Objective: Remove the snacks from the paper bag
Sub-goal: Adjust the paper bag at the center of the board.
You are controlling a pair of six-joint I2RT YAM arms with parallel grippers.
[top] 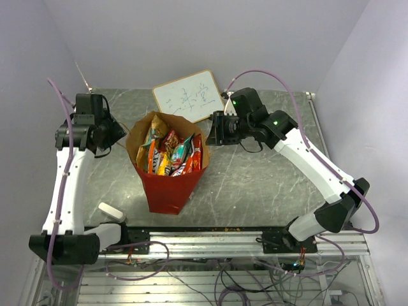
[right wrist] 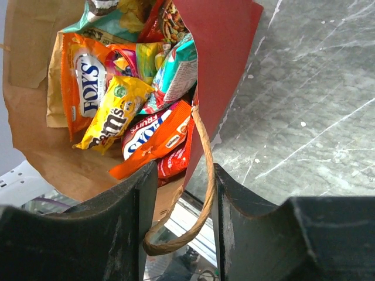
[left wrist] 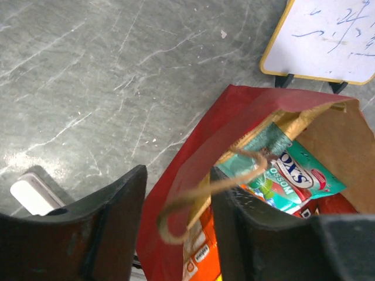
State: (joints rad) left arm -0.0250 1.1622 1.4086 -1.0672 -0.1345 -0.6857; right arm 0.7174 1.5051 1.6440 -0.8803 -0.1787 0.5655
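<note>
The paper bag (top: 167, 188), red outside and brown inside, stands open at mid table. It holds several snacks (top: 171, 153), orange, yellow, teal and red packets. My left gripper (top: 121, 134) is open at the bag's left rim. In the left wrist view the gripper (left wrist: 177, 181) has its jaws on either side of the red wall (left wrist: 234, 117) and a loop handle (left wrist: 205, 190), beside a teal packet (left wrist: 287, 170). My right gripper (top: 213, 129) is open at the right rim. In the right wrist view the gripper (right wrist: 184, 175) has the other handle (right wrist: 205, 193) and the wall edge (right wrist: 225, 47) between its jaws, next to the packets (right wrist: 117, 111).
A white framed writing board (top: 188, 95) stands behind the bag and shows in the left wrist view (left wrist: 328, 35). A small white block (top: 111, 212) lies near the left arm's base, also in the left wrist view (left wrist: 35, 193). A metal rail (top: 210, 239) runs along the table's near edge.
</note>
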